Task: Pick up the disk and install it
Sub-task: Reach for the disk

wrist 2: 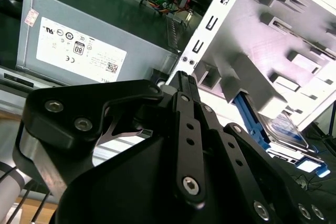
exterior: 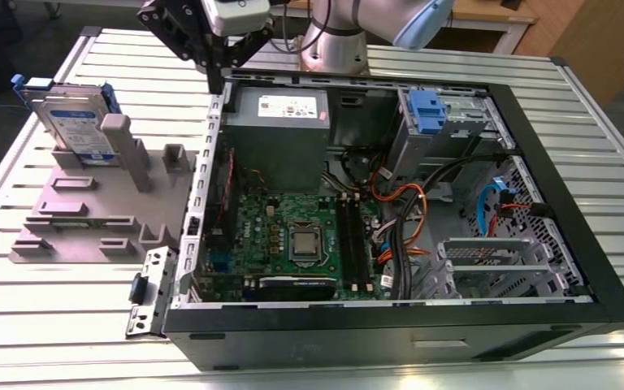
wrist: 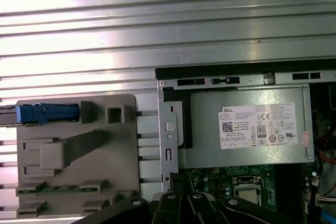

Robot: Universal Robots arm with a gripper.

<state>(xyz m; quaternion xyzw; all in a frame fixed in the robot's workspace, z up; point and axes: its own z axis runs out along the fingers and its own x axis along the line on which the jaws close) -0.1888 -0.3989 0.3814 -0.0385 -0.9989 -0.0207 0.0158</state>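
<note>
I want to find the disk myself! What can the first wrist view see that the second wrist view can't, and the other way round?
First wrist view's extras: the silver processor socket on the green board, and a wide stretch of ribbed table.

Second wrist view's extras: the labelled flat face of the disk, and the pincer right to its tip.

Shared: the power-supply box, the grey holder, the disk's blue carrier standing in that holder, and some of the green board.
</note>
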